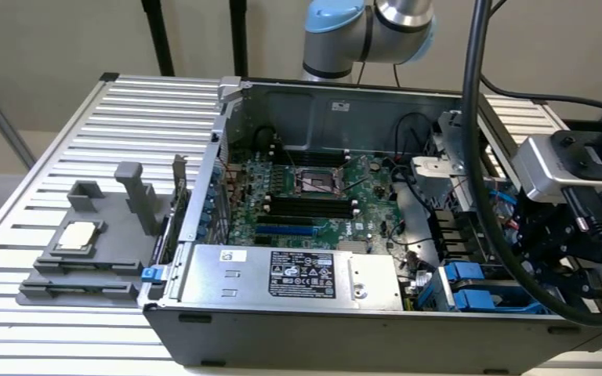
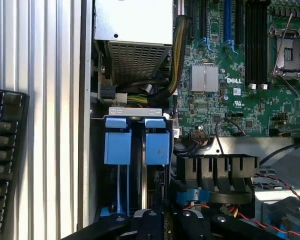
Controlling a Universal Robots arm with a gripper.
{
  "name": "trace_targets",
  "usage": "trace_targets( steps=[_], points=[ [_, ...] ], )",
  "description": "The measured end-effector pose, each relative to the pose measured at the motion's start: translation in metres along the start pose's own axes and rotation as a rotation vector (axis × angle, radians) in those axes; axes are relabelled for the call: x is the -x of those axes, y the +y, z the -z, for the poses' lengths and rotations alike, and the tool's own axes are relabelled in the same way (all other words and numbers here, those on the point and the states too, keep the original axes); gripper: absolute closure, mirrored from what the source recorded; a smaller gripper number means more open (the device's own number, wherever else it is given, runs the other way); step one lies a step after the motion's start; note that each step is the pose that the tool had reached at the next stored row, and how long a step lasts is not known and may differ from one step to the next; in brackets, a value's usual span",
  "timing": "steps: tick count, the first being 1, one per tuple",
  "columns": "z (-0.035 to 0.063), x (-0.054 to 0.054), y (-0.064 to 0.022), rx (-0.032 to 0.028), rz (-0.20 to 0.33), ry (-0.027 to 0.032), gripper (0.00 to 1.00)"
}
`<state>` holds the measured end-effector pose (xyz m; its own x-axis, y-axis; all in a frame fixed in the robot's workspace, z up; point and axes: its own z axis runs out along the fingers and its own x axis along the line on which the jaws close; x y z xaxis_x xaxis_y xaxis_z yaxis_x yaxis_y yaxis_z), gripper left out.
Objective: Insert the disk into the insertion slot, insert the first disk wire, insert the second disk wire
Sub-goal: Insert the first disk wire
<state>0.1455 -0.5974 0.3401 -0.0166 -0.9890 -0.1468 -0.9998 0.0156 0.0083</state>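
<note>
The disk (image 2: 157, 147), seemingly seated in the insertion slot (image 2: 135, 111), is being overhung by the gripper (image 2: 157, 220); its grip cannot be told, and both wire insertions seem undone.

The exterior view is mounted high, off the arm, and faces obliquely down onto the open computer case (image 1: 385, 333) from its near side. It is far enough back to take in the whole case, the slatted worktop (image 1: 123, 110) and the arm (image 1: 369, 31) behind.

The wrist view looks almost straight down into the case from close range, over the corner at the exterior view's lower right.

Both views share the motherboard (image 1: 312, 196) (image 2: 230, 100), the power-supply box (image 1: 291, 274) (image 2: 132, 25), the blue-tabbed insertion slot (image 1: 473, 286) (image 2: 135, 140) and a strip of worktop (image 2: 45, 75).
</note>
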Motion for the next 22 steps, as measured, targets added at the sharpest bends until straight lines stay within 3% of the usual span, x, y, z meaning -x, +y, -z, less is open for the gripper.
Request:
trace_targets(
  steps=[22],
  points=[
    [-0.0017, -0.0005, 0.0000, -0.0026, 0.000, 0.0041, 0.83]
  ],
)
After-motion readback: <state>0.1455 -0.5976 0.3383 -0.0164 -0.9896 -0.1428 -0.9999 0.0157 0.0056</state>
